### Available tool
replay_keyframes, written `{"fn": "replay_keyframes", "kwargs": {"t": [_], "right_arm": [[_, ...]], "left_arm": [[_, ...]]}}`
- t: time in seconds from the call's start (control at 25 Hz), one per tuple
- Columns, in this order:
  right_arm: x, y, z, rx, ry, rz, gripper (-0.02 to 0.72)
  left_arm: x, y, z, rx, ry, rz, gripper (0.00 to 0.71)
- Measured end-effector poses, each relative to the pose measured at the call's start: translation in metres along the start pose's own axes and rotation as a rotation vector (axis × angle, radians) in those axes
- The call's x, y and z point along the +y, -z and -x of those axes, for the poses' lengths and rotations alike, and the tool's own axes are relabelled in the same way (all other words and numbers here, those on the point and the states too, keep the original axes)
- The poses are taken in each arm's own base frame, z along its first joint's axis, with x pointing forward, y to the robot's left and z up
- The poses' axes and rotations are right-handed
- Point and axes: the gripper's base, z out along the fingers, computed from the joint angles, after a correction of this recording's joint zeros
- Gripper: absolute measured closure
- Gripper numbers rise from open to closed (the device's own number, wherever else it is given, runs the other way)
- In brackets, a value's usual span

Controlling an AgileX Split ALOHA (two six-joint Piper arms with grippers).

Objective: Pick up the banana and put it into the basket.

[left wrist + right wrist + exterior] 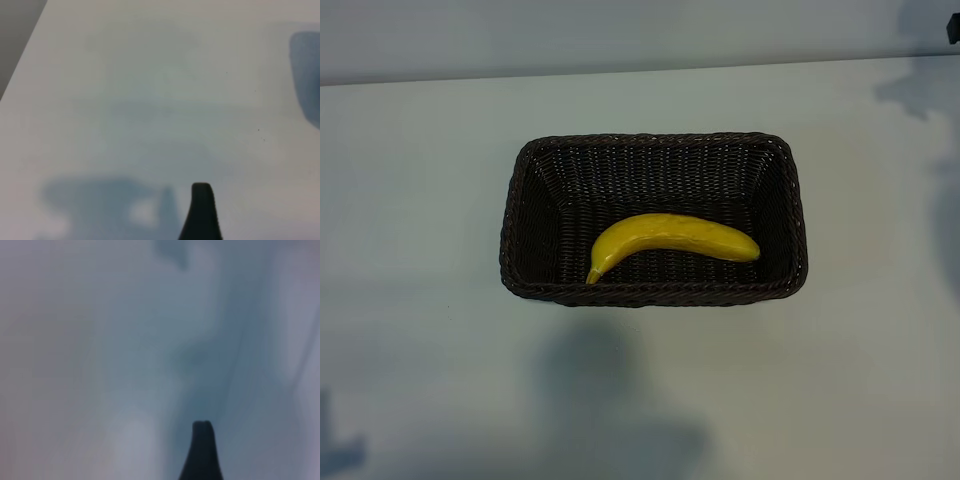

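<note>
We see only one dark finger (202, 212) in the left wrist view, cut off at the edge. Likewise one finger (201, 452) in the right wrist view, over a blurred bench (100, 365).

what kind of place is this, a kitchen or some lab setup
Most likely a lab or test bench, not a kitchen. A plain pale tabletop holds only a rectangular dark brown woven wicker basket with a curved bright yellow banana lying inside, and the wrist cameras look down on bare surface.
</note>
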Motion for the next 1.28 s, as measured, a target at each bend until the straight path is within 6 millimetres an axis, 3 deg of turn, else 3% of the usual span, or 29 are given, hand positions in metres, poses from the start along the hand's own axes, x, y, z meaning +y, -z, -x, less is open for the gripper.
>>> {"fn": "replay_keyframes", "kwargs": {"t": [0.16,0.28,0.64,0.92,1.28], "right_arm": [[0.002,-0.003,-0.007,0.024,0.008,0.015,0.141],[0.002,0.0,-0.028,0.067,0.027,0.012,0.156],[-0.001,0.041,-0.144,0.166,0.061,-0.063,0.189],[0.002,0.077,-0.232,0.083,-0.01,-0.07,0.194],[0.005,0.085,-0.322,-0.097,-0.031,-0.072,0.237]], "left_arm": [[0.0,0.0,0.0,0.0,0.0,0.001,0.113],[0.0,0.0,0.0,0.0,0.0,0.001,0.113],[0.0,0.0,0.0,0.0,0.001,0.001,0.113],[0.0,0.0,0.0,0.0,0.001,0.001,0.113],[0.0,0.0,0.0,0.0,0.001,0.001,0.113]]}}
